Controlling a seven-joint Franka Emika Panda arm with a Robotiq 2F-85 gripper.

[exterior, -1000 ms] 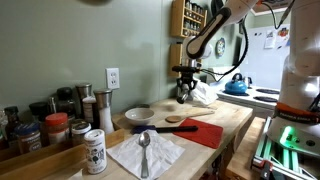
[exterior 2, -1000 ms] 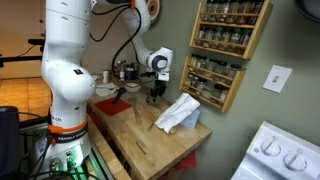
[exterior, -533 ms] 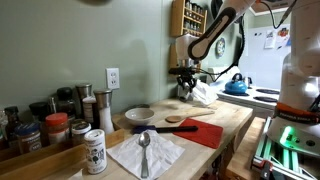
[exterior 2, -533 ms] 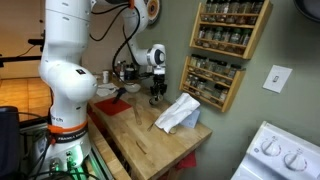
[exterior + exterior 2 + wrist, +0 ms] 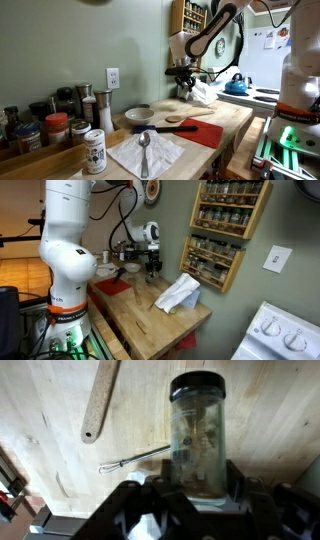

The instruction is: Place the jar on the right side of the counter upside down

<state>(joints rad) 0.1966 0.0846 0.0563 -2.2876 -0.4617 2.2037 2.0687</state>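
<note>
My gripper (image 5: 190, 500) is shut on the jar (image 5: 197, 430), a small clear glass jar with a dark lid and pale contents. In the wrist view the lid end points away from me, over the light-wood counter (image 5: 270, 420). In both exterior views the gripper (image 5: 184, 84) (image 5: 151, 266) holds the jar (image 5: 185, 91) (image 5: 151, 273) in the air above the counter (image 5: 232, 124) (image 5: 150, 325), close to the crumpled white cloth (image 5: 201, 93) (image 5: 178, 293). The jar is not touching the counter.
A wooden spoon (image 5: 180, 120) (image 5: 100, 400) and a thin metal utensil (image 5: 135, 458) lie below. A red mat (image 5: 207, 133), a white bowl (image 5: 139, 115), a napkin with a spoon (image 5: 146, 152), a white-labelled shaker (image 5: 95, 152) and dark-lidded spice jars (image 5: 40, 125) stand on the counter. A spice rack (image 5: 225, 230) hangs on the wall; a blue kettle (image 5: 236, 85) sits on the stove.
My gripper has risen with the jar in it, lifting it higher above the counter and shifting slightly towards the wall. Nothing else has moved.
</note>
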